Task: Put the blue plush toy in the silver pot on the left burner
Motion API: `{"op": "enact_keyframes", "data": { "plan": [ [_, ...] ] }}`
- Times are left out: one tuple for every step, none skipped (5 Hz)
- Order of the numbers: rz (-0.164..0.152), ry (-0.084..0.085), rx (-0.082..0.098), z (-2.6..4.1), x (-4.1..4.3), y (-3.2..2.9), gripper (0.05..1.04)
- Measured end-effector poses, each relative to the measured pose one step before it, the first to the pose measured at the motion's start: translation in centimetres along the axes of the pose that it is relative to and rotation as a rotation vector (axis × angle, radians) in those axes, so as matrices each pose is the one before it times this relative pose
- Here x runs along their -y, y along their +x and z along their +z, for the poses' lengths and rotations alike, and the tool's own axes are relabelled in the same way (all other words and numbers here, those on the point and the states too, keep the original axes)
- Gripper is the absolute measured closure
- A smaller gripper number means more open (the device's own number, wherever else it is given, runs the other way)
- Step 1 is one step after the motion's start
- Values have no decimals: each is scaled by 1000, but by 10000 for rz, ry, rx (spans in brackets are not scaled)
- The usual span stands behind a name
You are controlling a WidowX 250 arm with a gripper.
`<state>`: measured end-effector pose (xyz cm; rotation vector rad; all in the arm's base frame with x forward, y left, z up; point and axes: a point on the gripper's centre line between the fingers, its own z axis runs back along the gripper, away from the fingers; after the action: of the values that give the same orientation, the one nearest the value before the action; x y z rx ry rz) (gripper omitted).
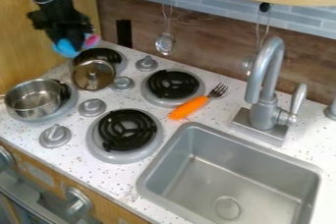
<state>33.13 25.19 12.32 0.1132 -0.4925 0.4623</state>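
Sink [216, 179] nearest; blue-and-pink object [66, 48] held in the jaws

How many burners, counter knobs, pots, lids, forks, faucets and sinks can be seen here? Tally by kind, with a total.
Burners: 4
Counter knobs: 4
Pot: 1
Lid: 1
Fork: 1
Faucet: 1
Sink: 1
Total: 13

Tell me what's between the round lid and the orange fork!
In the camera view, a small gray knob sits close to the lid, then a black-coiled burner comes before the orange fork.
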Motion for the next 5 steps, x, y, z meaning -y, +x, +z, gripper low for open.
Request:
{"op": "enact_keyframes", "data": {
  "plan": [
    [290, 747, 15, -239, -3081, 266, 655],
    [365, 301, -66, 49, -2513, -608, 706],
    [28, -46, -258, -277, -1000, -1077, 723],
    [-325, 494, -257, -632, -806, -1161, 723],
    [-173, -84, -182, -572, 309, -934, 723]
  ]
}}
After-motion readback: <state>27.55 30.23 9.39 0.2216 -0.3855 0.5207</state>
